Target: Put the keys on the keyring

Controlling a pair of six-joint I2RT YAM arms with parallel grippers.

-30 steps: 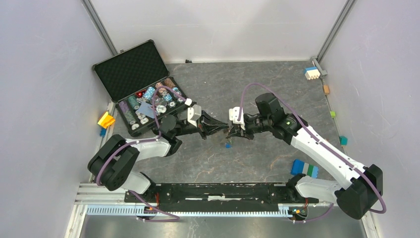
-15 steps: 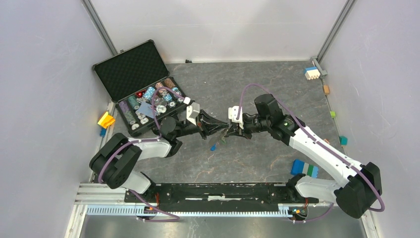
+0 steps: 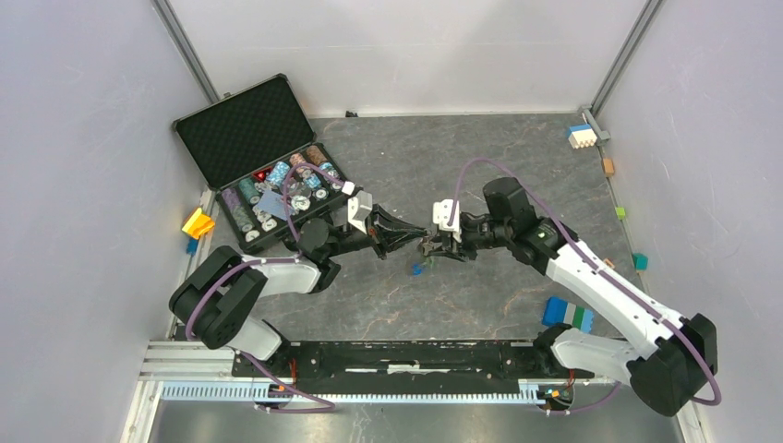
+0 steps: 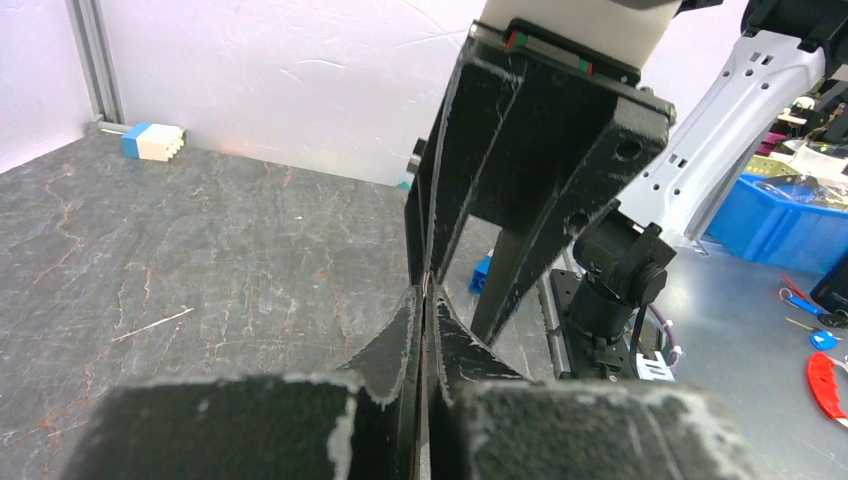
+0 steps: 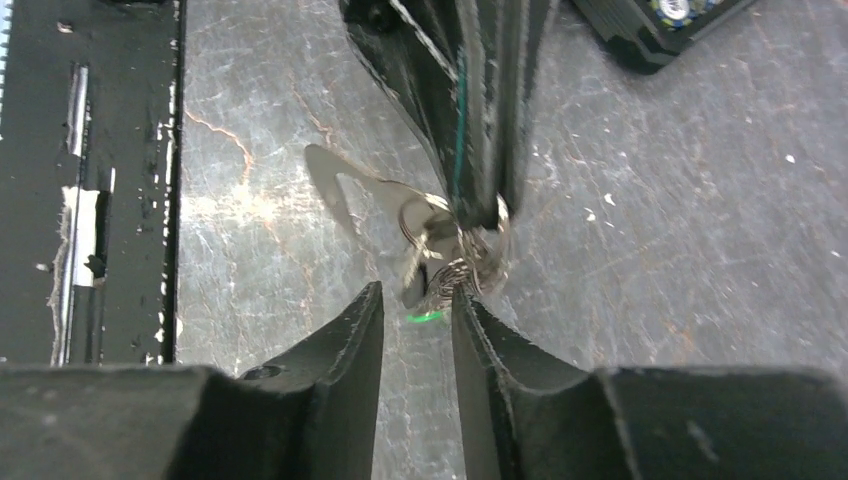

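My left gripper (image 3: 420, 243) is shut at mid-table, and a thin wire shows between its closed fingers (image 4: 428, 290). In the right wrist view a bunch of metal hangs at its tips: the keyring (image 5: 478, 250) with silver keys (image 5: 420, 225) and the edge of a green tag (image 5: 425, 317). A blue tag (image 3: 417, 269) dangles just under the two grippers. My right gripper (image 3: 432, 246) faces the left one tip to tip. Its jaws (image 5: 417, 295) stand apart, just short of the bunch, with only table between them. The black-tagged key cannot be made out.
An open black case (image 3: 263, 175) of poker chips lies at the back left. Toy blocks sit around the edges: yellow (image 3: 198, 222) at left, white-and-blue (image 3: 581, 136) at back right, blue-and-green (image 3: 568, 314) near the right arm's base.
My right gripper has gone from shut to open and drawn back slightly to the right. The blue tag swung left, then back under the grippers. The left gripper stays shut.
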